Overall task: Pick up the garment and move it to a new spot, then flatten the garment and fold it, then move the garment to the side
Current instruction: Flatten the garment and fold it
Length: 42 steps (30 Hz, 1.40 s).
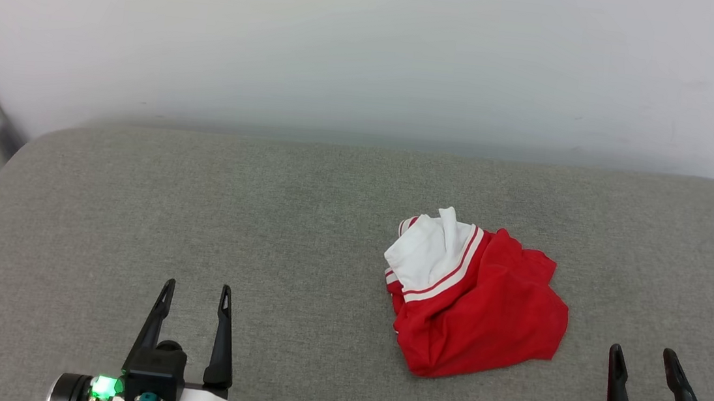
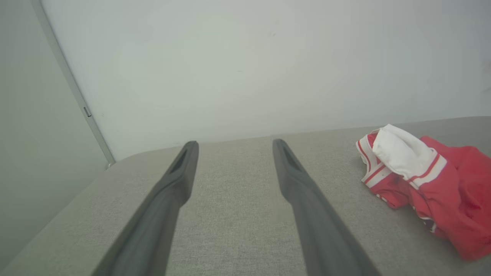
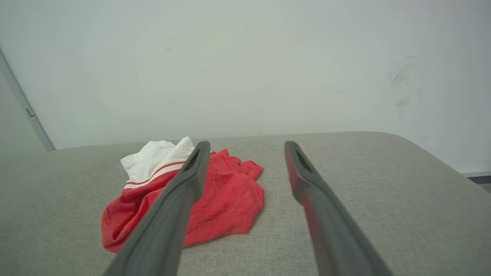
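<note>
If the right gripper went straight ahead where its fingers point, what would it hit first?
Likely nothing until the white wall: the right gripper points over the grey fabric surface, with the crumpled red-and-white cloth T-shirt off to its left.

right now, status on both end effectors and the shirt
Left end effector open, empty. Right end effector open, empty. Garment crumpled on the grey cushion, untouched, nearer the right. Nothing in the way.

Bright, even, nearly shadowless light; wrist views soft-focused and bowed at edges.
</note>
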### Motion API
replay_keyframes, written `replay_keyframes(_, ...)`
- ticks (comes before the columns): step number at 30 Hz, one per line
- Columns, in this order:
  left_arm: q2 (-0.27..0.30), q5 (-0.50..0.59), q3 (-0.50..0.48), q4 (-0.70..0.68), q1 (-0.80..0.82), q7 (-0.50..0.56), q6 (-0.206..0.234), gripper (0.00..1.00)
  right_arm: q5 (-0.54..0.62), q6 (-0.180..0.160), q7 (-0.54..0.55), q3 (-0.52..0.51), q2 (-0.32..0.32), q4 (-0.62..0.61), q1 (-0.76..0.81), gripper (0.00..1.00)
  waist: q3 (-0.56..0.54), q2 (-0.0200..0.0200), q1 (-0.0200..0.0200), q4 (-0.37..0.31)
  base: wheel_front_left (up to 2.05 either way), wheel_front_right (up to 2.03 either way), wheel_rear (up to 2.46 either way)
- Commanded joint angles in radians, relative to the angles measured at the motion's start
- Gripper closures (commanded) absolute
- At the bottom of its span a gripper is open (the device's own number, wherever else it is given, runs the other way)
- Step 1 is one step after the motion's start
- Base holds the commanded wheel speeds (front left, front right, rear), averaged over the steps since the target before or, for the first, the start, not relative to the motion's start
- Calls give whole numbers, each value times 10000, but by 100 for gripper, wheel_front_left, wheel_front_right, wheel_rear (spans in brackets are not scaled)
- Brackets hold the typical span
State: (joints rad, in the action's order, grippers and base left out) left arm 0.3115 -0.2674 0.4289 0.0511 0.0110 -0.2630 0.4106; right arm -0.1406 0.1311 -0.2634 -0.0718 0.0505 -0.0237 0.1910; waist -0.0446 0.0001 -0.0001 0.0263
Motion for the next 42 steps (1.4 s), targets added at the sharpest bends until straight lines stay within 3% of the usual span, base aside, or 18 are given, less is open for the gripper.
replay_keyframes(1, -155, 139, -191, 70, -205, -25, -160, 0, -58, -5, -20, 31, -6, 28, 140, 0, -47, -1, 1, 10, 0, 0, 0)
replay_keyframes(12, -921, 859, -1188, 394, -790, -26, -1069, 0, -199, -5, -20, 148, -8, 146, 559, 0, -284, -1, 1, 126, 0, 0, 0)
replay_keyframes(29, -1543, 1556, -2092, 692, -1018, -26, -1895, 0, -257, -5, -20, 248, -8, 209, 618, 0, -266, -1, 1, 123, 0, 0, 0)
replay_keyframes(34, -1412, 1810, -2239, 885, -235, -26, -2238, 0, -229, -5, -20, 231, -6, 221, 467, 0, -200, -1, 1, 38, 0, 0, 0)
replay_keyframes(42, -870, 2199, -1872, 1736, 2746, 169, -3381, 0, -132, -5, -20, 324, -8, 201, 181, 0, 135, -1, 1, -170, 0, 0, 0)
